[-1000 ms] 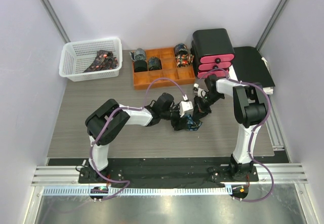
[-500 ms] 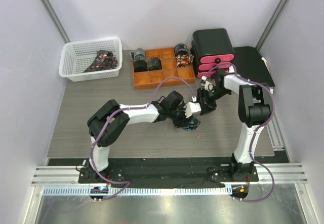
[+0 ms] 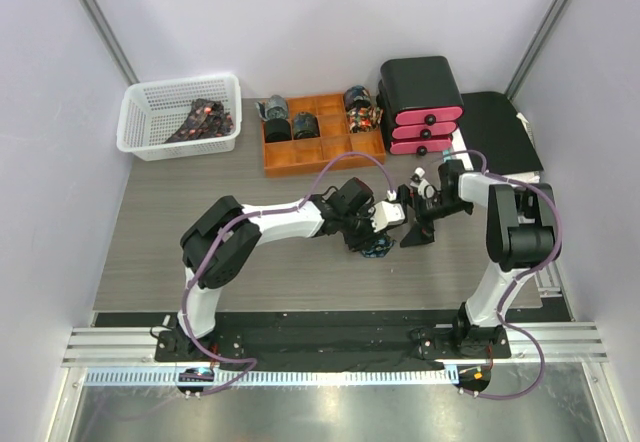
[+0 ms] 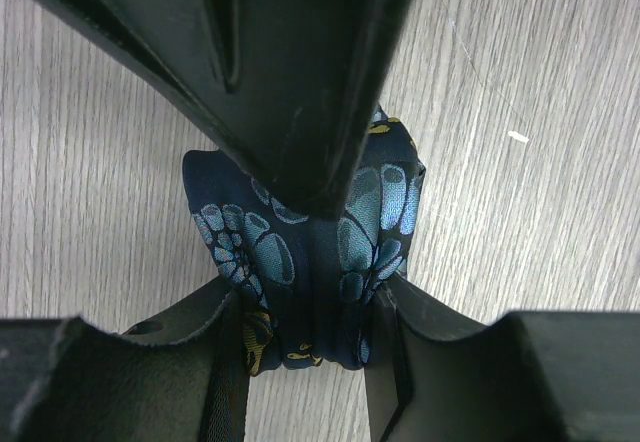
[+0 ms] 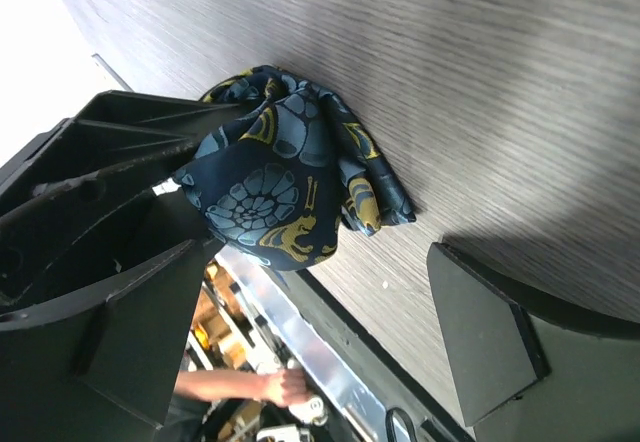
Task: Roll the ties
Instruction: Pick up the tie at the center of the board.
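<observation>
One tie, navy with teal and gold patterns, is coiled into a roll (image 3: 377, 250) that rests on the wooden table near the middle. My left gripper (image 3: 371, 236) is shut on this roll. In the left wrist view the roll (image 4: 300, 242) is squeezed between both fingers (image 4: 170, 362), and the gripper (image 4: 310, 327) reaches down over it. My right gripper (image 3: 409, 220) stands wide open just right of the roll, touching nothing. In the right wrist view the roll (image 5: 280, 187) lies ahead of the open gripper (image 5: 310, 337), apart from both fingers (image 5: 485, 337).
A white basket (image 3: 150, 102) at the back left holds loose ties. An orange compartment tray (image 3: 300, 154) behind the arms holds several rolled ties. A black and pink drawer unit (image 3: 420, 97) and a black pad (image 3: 500, 132) stand at the back right.
My right gripper has opened from shut and drawn back to the right, off the roll. The left gripper has closed on the roll.
</observation>
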You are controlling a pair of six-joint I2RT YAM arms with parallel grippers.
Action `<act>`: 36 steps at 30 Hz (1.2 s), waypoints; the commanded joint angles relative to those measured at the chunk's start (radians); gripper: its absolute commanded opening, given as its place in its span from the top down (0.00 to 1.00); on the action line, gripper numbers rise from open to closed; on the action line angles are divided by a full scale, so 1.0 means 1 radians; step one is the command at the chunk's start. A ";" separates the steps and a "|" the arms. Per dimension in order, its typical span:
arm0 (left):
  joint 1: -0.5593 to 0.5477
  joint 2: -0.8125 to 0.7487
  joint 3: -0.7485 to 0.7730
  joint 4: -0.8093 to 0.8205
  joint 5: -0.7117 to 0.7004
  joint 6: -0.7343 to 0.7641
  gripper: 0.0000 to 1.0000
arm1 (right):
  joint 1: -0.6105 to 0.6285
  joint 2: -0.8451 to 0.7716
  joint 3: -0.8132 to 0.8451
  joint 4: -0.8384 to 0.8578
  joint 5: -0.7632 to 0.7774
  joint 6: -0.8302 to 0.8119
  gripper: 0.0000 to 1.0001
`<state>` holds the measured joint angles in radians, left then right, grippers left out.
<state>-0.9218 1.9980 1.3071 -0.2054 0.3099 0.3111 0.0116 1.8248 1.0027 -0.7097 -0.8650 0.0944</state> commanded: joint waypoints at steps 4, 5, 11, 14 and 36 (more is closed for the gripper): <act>-0.002 0.094 -0.031 -0.161 -0.049 -0.023 0.94 | 0.047 -0.015 -0.092 0.226 0.090 0.085 0.08; -0.002 0.096 -0.028 -0.160 -0.051 -0.023 0.94 | 0.059 -0.004 -0.090 0.234 0.101 0.082 0.10; -0.002 0.100 -0.023 -0.161 -0.052 -0.021 0.94 | 0.097 0.076 -0.073 0.251 0.129 0.074 0.24; -0.002 0.099 -0.026 -0.160 -0.052 -0.017 0.94 | 0.100 0.070 -0.075 0.253 0.133 0.070 0.35; 0.057 -0.083 -0.123 -0.085 0.050 -0.093 0.34 | 0.096 -0.174 -0.072 0.268 0.165 0.133 0.99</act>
<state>-0.9104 1.9865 1.2663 -0.1383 0.3264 0.2642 0.1165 1.7199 0.9123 -0.4808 -0.7944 0.2199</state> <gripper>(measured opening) 0.600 0.419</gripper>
